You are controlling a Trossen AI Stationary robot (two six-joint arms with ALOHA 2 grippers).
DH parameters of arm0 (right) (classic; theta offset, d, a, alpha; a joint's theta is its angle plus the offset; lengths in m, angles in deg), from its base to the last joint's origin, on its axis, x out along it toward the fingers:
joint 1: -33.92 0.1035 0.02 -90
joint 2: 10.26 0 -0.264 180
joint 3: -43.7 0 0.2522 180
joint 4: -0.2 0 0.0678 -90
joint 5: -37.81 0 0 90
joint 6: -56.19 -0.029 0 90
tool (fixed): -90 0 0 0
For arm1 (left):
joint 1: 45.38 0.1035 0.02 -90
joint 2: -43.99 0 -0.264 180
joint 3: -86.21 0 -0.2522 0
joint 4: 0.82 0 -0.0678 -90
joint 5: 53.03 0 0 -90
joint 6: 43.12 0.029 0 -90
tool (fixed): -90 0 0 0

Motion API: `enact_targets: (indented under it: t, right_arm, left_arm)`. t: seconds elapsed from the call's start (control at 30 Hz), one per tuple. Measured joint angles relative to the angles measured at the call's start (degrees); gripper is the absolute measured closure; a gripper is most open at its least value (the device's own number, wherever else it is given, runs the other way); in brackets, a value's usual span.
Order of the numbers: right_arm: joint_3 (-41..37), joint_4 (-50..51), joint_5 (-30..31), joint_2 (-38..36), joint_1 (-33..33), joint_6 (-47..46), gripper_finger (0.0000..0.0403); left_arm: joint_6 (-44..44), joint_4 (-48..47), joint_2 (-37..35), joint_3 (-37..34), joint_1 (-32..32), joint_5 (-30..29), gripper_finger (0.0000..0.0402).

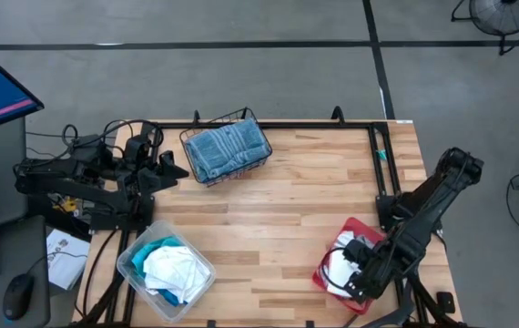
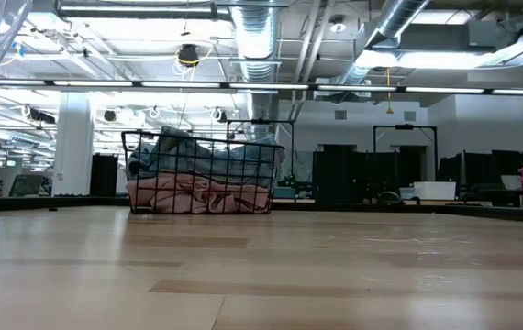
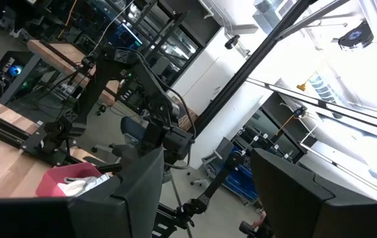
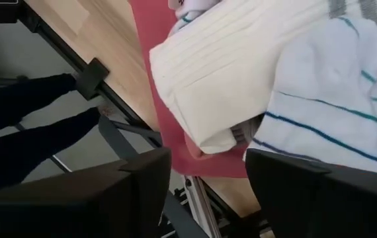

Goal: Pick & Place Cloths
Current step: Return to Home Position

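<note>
My right gripper [image 1: 357,278] is open and hovers over the red tray [image 1: 358,226] at the table's near right corner. In the right wrist view its fingers [image 4: 135,192] stand above a cream ribbed cloth [image 4: 228,73] and a white towel with teal stripes [image 4: 334,86], both piled on the tray [image 4: 152,39]. My left gripper [image 1: 179,170] is open and waits by the table's left edge, next to the black wire basket [image 1: 191,137]. The basket holds a grey-blue towel [image 1: 228,146] over a dusty pink cloth [image 2: 197,194].
A clear plastic bin [image 1: 132,255] with white and turquoise cloths [image 1: 168,269] sits at the near left. Bare wood lies between basket, bin and tray. The tray lies close to the table's near right edge [image 4: 125,79]. A monitor and a keyboard stand off the table's left.
</note>
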Motion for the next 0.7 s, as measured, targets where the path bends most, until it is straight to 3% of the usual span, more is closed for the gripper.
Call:
enact_targets:
  t: [0.7]
  right_arm:
    - [0.0,-3.7,5.8,0.0,0.6,6.7,0.0322]
  left_arm:
    - [-0.1,0.0,0.0,0.0,0.0,0.1,0.0188]
